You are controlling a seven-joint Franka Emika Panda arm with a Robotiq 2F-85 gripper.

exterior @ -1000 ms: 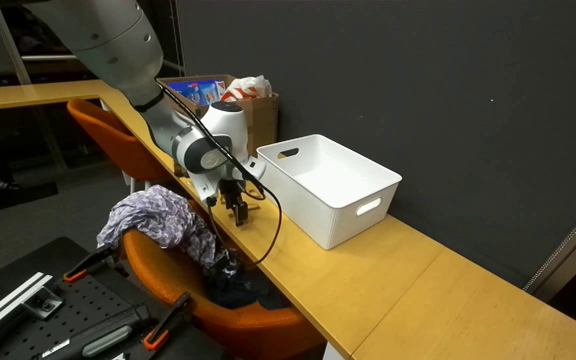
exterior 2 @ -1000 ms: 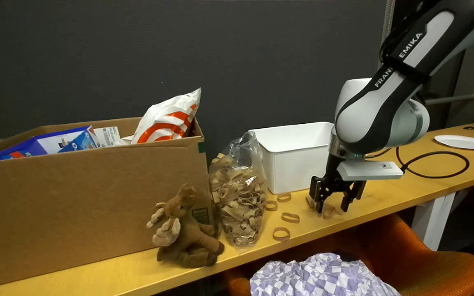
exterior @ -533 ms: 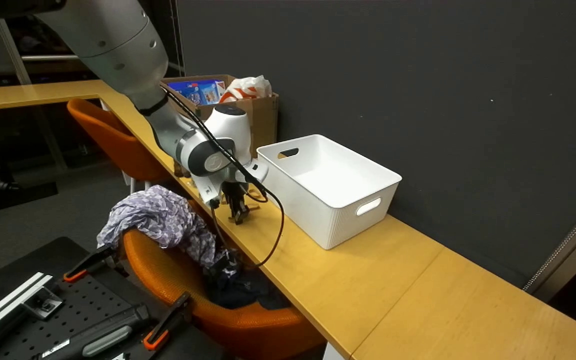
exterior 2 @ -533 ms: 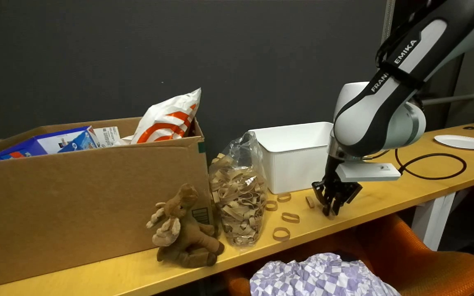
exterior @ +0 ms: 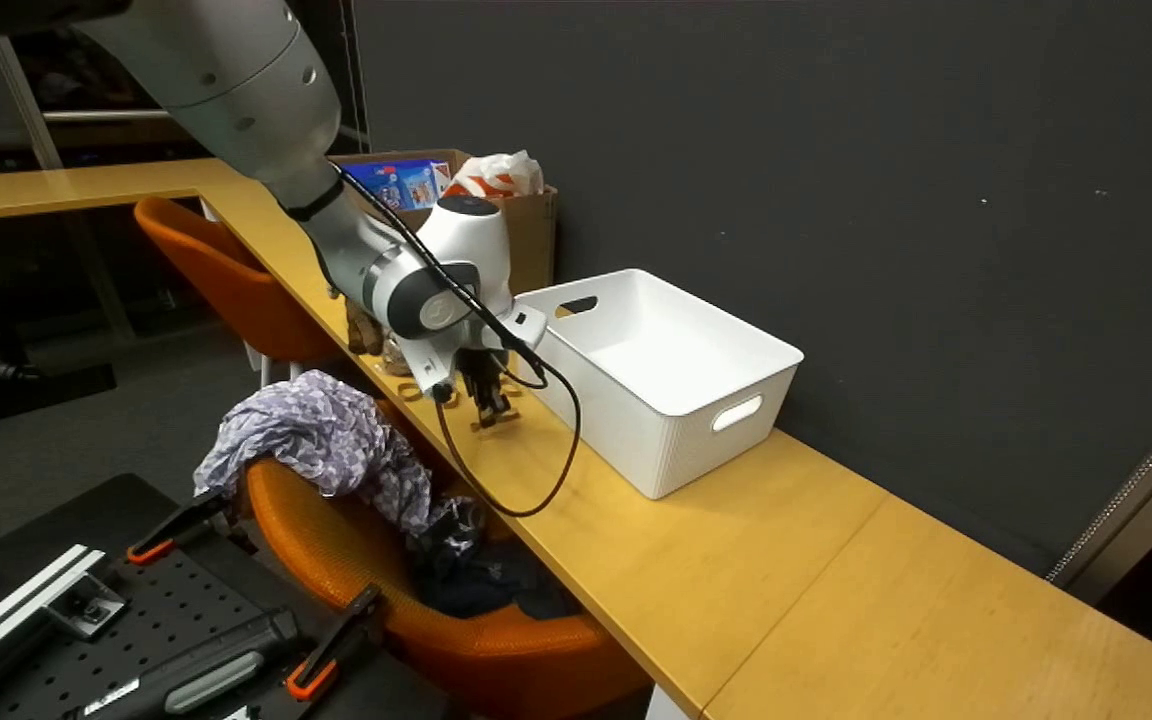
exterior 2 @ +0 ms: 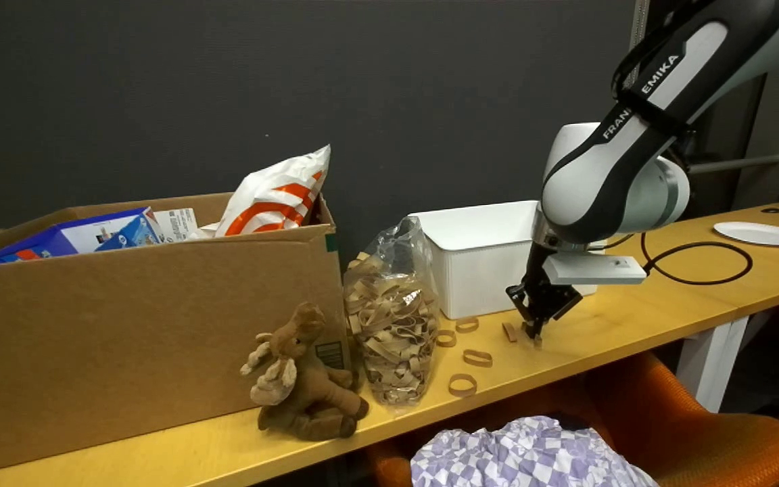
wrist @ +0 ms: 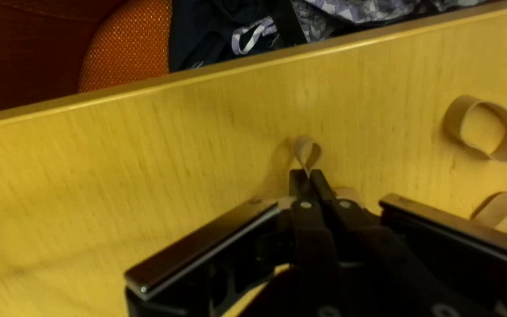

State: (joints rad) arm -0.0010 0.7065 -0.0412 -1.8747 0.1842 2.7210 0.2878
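Observation:
My gripper (wrist: 308,177) points down over the wooden table with its fingers pinched together. A tan rubber band (wrist: 302,143) is caught between the fingertips, and a small loop of it sticks out past them in the wrist view. In an exterior view the band's lower end (exterior 2: 537,343) shows just under the gripper (exterior 2: 533,330), close above the table; whether it touches the wood I cannot tell. Another band (exterior 2: 510,332) lies right beside the gripper. Further bands rest on the table, among them a round one (wrist: 455,115) in the wrist view.
Behind the gripper stands a white bin (exterior: 616,415). A clear bag of bands (exterior 2: 393,331), a plush moose (exterior 2: 312,399) and a large cardboard box (exterior 2: 159,338) stand along the table. A white plate (exterior 2: 765,234) lies farther off. An orange chair (exterior 2: 721,439) sits against the front edge.
The fingers, wide apart a second ago, have come together on a rubber band. Since then the gripper has shifted toward the bag and the bin.

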